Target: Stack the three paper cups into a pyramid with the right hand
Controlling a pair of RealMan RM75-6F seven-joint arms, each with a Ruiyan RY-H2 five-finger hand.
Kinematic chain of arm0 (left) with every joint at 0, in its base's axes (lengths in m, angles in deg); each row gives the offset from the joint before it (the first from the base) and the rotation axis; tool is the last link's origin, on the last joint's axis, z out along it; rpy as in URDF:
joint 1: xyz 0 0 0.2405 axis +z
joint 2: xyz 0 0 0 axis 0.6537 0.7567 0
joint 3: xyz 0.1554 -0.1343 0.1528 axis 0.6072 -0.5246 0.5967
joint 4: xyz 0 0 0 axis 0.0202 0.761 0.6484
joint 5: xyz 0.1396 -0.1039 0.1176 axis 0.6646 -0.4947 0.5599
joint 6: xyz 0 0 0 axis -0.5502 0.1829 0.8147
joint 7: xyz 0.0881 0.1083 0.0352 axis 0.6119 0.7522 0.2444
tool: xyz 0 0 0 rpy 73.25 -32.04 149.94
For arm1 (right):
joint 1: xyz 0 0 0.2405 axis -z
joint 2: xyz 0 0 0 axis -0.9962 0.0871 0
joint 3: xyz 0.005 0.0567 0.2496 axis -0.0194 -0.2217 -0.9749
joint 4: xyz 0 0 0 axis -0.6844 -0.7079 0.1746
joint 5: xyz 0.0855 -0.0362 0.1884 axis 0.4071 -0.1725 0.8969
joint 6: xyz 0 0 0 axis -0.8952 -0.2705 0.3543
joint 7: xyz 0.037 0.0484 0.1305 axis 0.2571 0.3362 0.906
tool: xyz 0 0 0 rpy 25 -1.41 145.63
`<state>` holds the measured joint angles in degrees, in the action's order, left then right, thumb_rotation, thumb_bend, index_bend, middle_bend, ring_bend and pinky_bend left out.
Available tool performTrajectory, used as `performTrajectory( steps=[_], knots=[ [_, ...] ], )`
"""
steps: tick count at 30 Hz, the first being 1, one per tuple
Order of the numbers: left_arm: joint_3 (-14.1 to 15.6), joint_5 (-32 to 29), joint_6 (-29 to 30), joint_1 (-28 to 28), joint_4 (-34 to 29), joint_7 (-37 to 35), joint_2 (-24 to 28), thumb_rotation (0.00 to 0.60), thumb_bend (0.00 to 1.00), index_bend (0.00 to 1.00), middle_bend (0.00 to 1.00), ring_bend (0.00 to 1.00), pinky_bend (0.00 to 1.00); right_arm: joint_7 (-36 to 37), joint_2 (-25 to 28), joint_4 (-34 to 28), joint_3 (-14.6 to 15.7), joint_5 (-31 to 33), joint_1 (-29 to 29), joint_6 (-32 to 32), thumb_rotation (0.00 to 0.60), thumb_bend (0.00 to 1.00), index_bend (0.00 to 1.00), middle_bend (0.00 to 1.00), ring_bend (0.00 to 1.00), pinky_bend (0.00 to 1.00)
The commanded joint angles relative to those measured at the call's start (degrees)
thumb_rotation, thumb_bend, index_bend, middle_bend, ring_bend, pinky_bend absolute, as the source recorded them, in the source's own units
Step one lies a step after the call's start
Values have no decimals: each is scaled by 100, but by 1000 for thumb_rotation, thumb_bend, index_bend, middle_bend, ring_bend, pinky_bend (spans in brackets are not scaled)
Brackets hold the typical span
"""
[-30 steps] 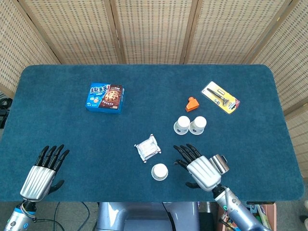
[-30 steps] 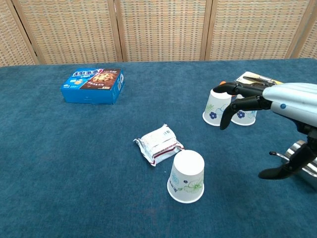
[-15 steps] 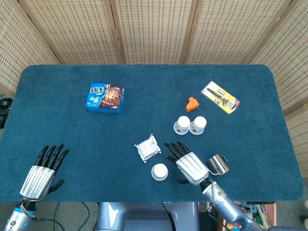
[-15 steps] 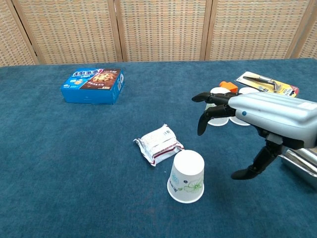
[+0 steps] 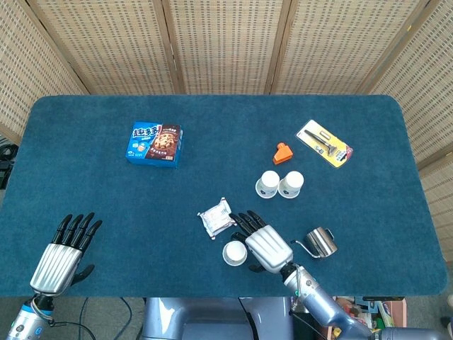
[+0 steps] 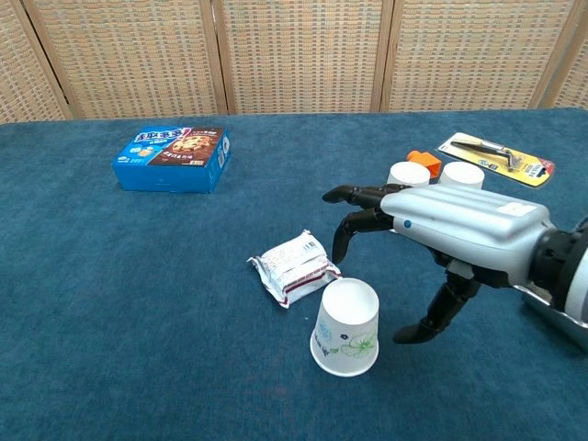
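Right hand (image 6: 441, 225) hovers with fingers (image 6: 354, 220) spread wide, holding nothing, just beside the lone upside-down white paper cup (image 6: 346, 327) on the blue tabletop (image 6: 138, 303), reaching stage, next it must close around it

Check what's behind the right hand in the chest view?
Two upside-down paper cups side by side, only their tops showing above the right hand; an orange piece beside them. Their lower parts are covered. The head view shows both cups whole.
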<state>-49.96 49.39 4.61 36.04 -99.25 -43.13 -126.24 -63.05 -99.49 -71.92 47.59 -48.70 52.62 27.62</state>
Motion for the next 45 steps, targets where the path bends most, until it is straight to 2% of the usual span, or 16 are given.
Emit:
performTrajectory(
  steps=[1,18,34,45],
  knots=[
    [-6,-15,-7,-2,2,-2,-2,600,198,0,0,0,0,-69,-103,84,-72,130,-82,-59,600,59,348,0,0,0],
    [-14,-42,-10,-5,9,-12,-5,600,198,0,0,0,0,-144,-476,456,-53,401,-262,-154,600,59,349,0,0,0],
    [-26,-65,-6,-8,15,-33,1,600,198,0,0,0,0,-50,-642,655,-18,363,-285,-8,600,59,534,19,0,0],
    [-28,-68,4,-5,16,-41,4,600,199,0,0,0,0,-96,-623,603,-3,380,-303,25,600,59,554,30,0,0]
  ],
)
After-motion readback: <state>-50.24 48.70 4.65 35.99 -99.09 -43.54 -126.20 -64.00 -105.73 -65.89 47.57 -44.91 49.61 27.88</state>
